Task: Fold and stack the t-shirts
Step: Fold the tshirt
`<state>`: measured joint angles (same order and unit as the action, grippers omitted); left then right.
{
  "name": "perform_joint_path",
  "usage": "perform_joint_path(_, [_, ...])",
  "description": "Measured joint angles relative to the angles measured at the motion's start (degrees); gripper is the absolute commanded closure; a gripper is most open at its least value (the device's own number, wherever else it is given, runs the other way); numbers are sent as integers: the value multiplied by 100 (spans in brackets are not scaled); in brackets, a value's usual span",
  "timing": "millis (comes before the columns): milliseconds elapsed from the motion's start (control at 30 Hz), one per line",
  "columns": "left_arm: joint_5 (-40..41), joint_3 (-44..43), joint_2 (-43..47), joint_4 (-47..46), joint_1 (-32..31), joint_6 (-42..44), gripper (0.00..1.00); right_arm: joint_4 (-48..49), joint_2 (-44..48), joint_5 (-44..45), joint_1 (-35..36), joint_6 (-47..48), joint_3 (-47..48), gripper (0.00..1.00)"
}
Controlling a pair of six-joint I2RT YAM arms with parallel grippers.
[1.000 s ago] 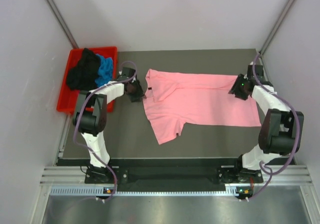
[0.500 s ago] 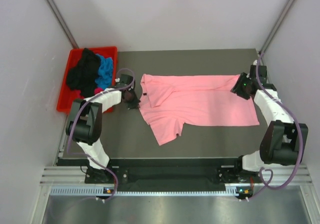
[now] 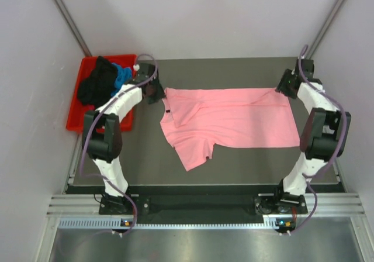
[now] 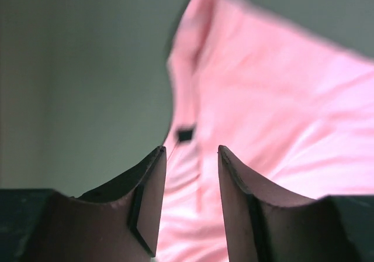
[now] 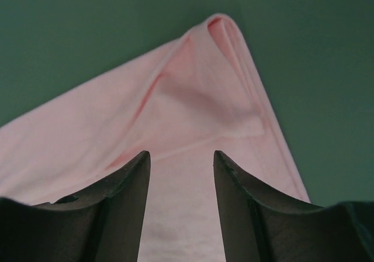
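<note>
A light pink t-shirt (image 3: pixel 234 119) lies spread across the dark mat, its long far edge straight and one sleeve pointing toward the near side. My left gripper (image 3: pixel 156 92) hovers at the shirt's far left corner by the collar. In the left wrist view it (image 4: pixel 191 151) is open, with pink cloth (image 4: pixel 280 98) and a small black tag (image 4: pixel 184 135) showing through the gap. My right gripper (image 3: pixel 285 89) is at the far right corner. Its jaws (image 5: pixel 182 157) stand apart over the folded hem corner (image 5: pixel 175 98). A black t-shirt (image 3: pixel 96 83) and a blue one (image 3: pixel 123 78) sit bunched in the bin.
The red plastic bin (image 3: pixel 73 119) stands on the mat's far left corner, just behind my left arm. Bare dark mat (image 3: pixel 245 162) shows in front of the shirt. Pale walls close in on both sides and at the back.
The left gripper dragged the collar side leftward, then rose and moved toward the far edge. The right gripper shifted to the far right corner. The shirt's far edge now lies straighter.
</note>
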<state>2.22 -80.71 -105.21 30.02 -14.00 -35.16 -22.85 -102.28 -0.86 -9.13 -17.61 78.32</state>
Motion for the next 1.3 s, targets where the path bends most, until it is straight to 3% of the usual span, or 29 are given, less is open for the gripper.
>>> perform_joint_path(200, [-603,-1423,-1045,-664,63,391,56,79,-1071,-313,-330,249,1001,53])
perform_joint_path(567, [-1377,-2299,-2747,-1410,140,573,56,85,-2699,-984,-518,682,2461,60])
perform_joint_path(700, [-1412,-2433,-2879,-1606,251,533,56,109,-2955,-986,-518,831,2643,89])
perform_joint_path(800, [-1436,-2544,-3008,-1716,308,516,56,199,-2962,-962,-527,881,2645,96])
perform_joint_path(967, [-1196,-2887,-3239,-1766,323,546,56,592,-2962,-992,-538,901,2682,92])
perform_joint_path(1100, [-1036,-2903,-3257,-1799,319,546,56,702,-2964,-1156,-603,817,2756,68])
perform_joint_path(1300, [-1019,-2800,-3257,-2006,321,533,55,688,-3206,-1259,-728,684,3101,69])
